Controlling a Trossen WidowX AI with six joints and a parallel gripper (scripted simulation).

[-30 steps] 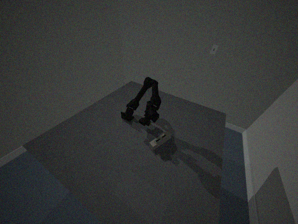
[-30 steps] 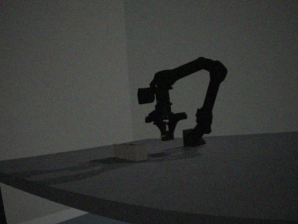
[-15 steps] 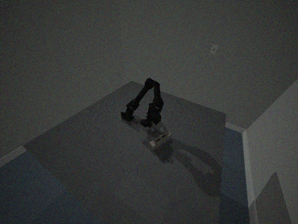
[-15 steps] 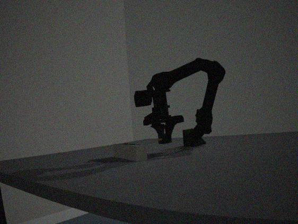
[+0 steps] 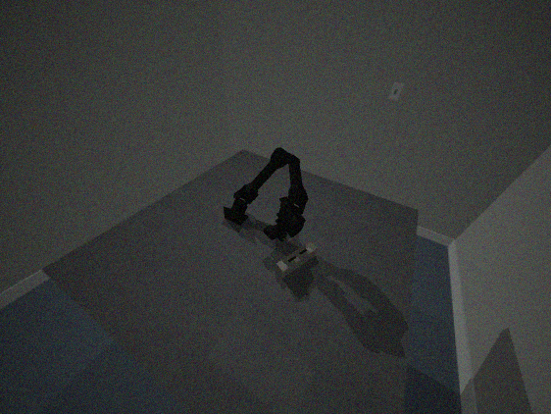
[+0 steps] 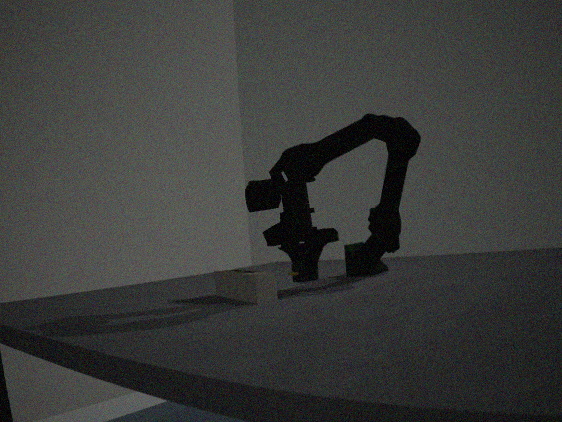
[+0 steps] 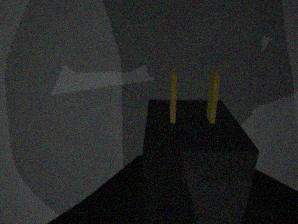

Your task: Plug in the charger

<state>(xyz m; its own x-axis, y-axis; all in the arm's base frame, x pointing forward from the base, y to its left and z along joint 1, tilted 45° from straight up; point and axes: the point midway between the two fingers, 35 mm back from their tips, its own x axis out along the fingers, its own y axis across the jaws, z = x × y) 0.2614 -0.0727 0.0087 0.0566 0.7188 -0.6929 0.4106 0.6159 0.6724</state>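
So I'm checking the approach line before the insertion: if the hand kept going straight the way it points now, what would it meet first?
The hand, shut on the charger, points down, so the charger's body or the fingertips would likely meet the table first. The power strip appears off to the side, though depth is unclear.

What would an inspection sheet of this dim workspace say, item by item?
Surface: dark table, crossed by long shadows.
Job's things: black charger held above the table, two brass prongs sticking out sideways; pale power strip lies on the table beside the arm, not yet plugged.
Clutter: nothing seen.
Grippers: gripper shut on the charger, hanging beside the strip, not over it.
Cables: nothing seen.
Surroundings: plain grey walls, a small wall plate, bluish floor beyond the table; very low light.
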